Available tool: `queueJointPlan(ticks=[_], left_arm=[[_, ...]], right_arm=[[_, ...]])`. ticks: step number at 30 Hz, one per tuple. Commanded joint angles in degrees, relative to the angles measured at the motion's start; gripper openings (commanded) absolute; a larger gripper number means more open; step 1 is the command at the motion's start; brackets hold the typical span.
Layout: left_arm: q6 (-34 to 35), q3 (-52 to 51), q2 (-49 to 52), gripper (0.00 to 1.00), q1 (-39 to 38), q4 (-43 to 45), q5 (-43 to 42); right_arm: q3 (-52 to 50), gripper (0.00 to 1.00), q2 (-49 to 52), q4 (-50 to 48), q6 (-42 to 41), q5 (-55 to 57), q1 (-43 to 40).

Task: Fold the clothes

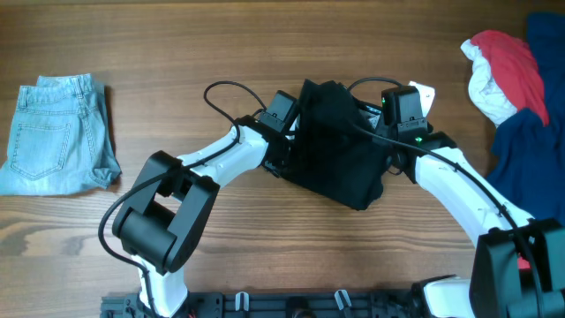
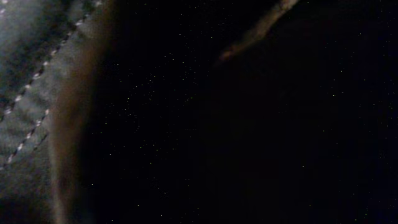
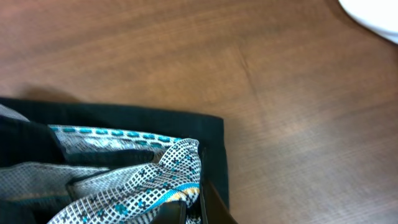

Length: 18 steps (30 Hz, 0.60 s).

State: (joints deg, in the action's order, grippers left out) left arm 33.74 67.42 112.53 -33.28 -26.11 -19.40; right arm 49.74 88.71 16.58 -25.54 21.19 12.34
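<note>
A black garment (image 1: 340, 146) lies bunched at the middle of the table between my two arms. My left gripper (image 1: 287, 141) is pushed into its left edge. In the left wrist view dark cloth (image 2: 249, 124) covers the lens and hides the fingers. My right gripper (image 1: 388, 146) is at the garment's right edge. In the right wrist view its fingers (image 3: 196, 208) are shut on a white and blue patterned lining (image 3: 124, 180), next to the black hem.
Folded light blue denim shorts (image 1: 57, 132) lie at the far left. A pile with red (image 1: 512, 62), white (image 1: 485, 88) and dark blue (image 1: 530, 150) clothes sits at the right edge. Bare wood shows in the right wrist view (image 3: 298, 124).
</note>
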Motion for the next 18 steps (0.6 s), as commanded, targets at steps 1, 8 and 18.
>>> queueJointPlan(ticks=[1, 8, 18], left_arm=[[-0.26, -3.04, 4.76, 0.24, 0.00, -3.08, 5.57], [-0.26, -3.04, 4.76, 0.24, 0.00, -3.98, 5.60], [-0.26, -3.04, 4.74, 0.24, 0.00, -4.39, 6.01]], right_arm=[[0.17, 0.05, 1.16, -4.46, -1.57, 4.46, -1.70], [0.20, 0.23, 8.22, -3.82, -1.49, 4.44, -3.63], [1.27, 0.39, 7.78, -14.45, 5.57, -3.93, -7.39]])
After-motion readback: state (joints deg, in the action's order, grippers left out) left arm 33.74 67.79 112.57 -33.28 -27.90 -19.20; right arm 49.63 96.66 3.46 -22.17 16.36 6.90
